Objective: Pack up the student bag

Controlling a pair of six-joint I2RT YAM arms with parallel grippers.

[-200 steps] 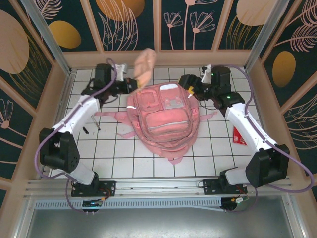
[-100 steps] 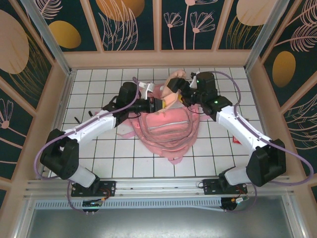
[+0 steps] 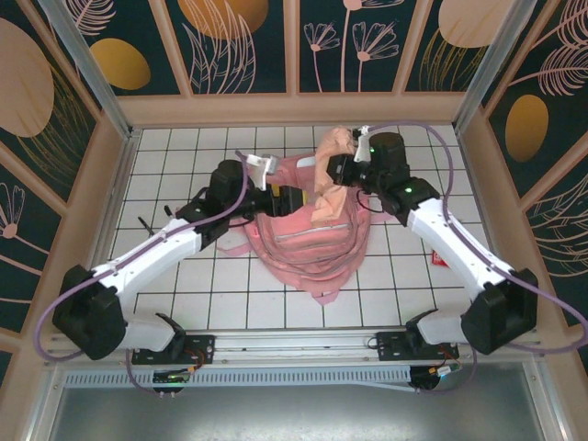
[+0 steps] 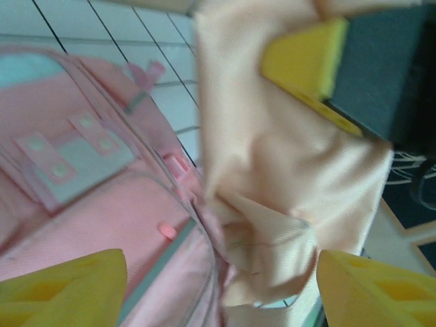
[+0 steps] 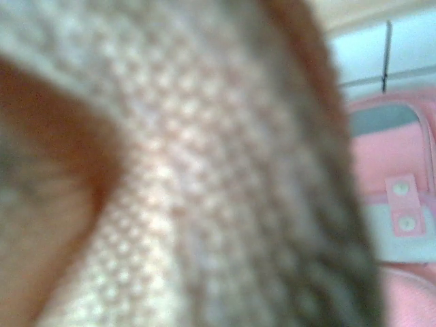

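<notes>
Pouch [image 3: 329, 202] hangs pinched in right hand [image 3: 335, 171] over student bag [image 3: 308, 246]; left hand [image 3: 288, 194] spread wide beside it

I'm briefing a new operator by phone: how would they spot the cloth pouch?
In the middle of the white tiled table lies a big pink bag. Hanging over its far end, from the right gripper, is the pouch: small, limp, crumpled peach cloth, paler than the bag beneath it.

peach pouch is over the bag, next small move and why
Probably lower the right gripper a little, easing the peach pouch toward the student bag: the pouch hangs from its shut jaws over the bag, and the left gripper is open.
</notes>
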